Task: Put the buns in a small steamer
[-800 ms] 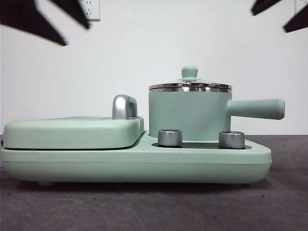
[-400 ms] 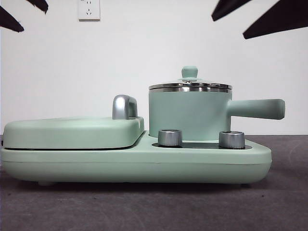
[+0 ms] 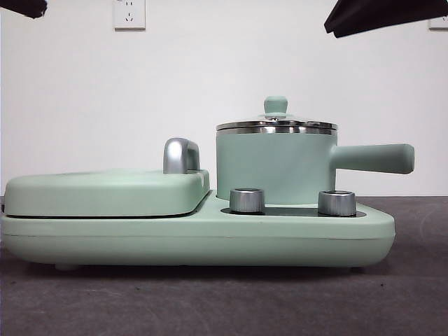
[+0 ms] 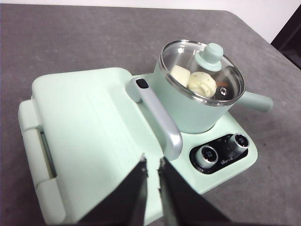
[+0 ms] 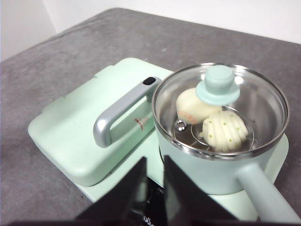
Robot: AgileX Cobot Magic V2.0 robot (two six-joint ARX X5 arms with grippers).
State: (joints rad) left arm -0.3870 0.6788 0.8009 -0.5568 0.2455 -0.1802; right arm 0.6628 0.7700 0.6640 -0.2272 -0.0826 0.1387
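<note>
The small steamer (image 3: 274, 164) stands on the right of the mint-green cooker base with its glass lid (image 5: 221, 101) on. Through the lid I see both buns on the steel rack inside: the smooth one (image 5: 194, 106) and the ridged one with green flecks (image 5: 225, 130). They also show in the left wrist view, the smooth one (image 4: 179, 74) beside the ridged one (image 4: 202, 84). My left gripper (image 4: 153, 162) is shut and empty, high above the griddle. My right gripper (image 5: 154, 162) is shut and empty, high above the knobs beside the steamer.
The flat hinged griddle (image 3: 105, 190) with its chrome handle (image 3: 180, 155) fills the left of the base. Two steel knobs (image 3: 247, 199) sit in front of the steamer. The steamer's straight handle (image 3: 374, 158) sticks out to the right. Black arm tips show at the top corners (image 3: 378, 14).
The left dark arm tip has drawn up toward its top corner and the right one has moved inward; the left one is almost out of the front view. The steamer, lid and buns have not moved.
</note>
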